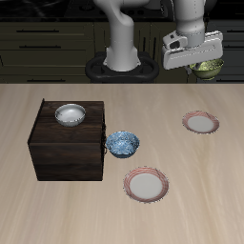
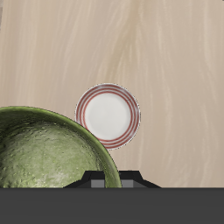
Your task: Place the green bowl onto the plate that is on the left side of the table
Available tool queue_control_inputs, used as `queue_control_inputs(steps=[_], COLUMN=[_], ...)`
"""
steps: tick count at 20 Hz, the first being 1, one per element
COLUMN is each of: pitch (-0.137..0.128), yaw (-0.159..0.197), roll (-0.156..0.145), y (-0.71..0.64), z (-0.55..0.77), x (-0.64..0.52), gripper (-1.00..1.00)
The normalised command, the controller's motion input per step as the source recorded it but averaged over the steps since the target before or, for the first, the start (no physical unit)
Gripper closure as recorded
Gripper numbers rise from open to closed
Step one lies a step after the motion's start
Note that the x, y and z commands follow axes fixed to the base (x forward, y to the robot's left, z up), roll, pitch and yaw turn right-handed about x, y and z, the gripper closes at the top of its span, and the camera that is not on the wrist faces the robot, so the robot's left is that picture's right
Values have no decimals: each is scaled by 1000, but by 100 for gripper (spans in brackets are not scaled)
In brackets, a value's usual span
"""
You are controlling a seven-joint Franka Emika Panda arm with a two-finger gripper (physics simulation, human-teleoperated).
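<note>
The green bowl [image 1: 209, 69] hangs in the air above the back of the table, held at its rim by my gripper [image 1: 202, 65], which is shut on it. In the wrist view the green bowl [image 2: 44, 156] fills much of the picture, showing its mottled glossy inside. The plate [image 1: 200, 122], with a pinkish-red rim and pale centre, lies flat on the table below the bowl and nearer the front edge. The wrist view shows the plate [image 2: 108, 114] bare, just beyond the bowl's rim. My fingertips show in the wrist view, one on each side of the bowl's rim.
A second plate of the same kind [image 1: 145, 184] lies near the table's front edge. A blue speckled bowl [image 1: 122, 143] sits beside a dark wooden box [image 1: 67, 152], and a white-grey bowl [image 1: 71, 114] rests on top of the box.
</note>
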Motion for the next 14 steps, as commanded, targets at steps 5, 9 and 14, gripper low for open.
queue_control_inputs(steps=[5, 9, 14], pitch=[-18, 4, 1], yaw=[51, 11, 19], roll=[12, -26, -15], y=[220, 27, -10], z=[-52, -89, -187], x=[91, 239, 127], gripper=[100, 100, 100])
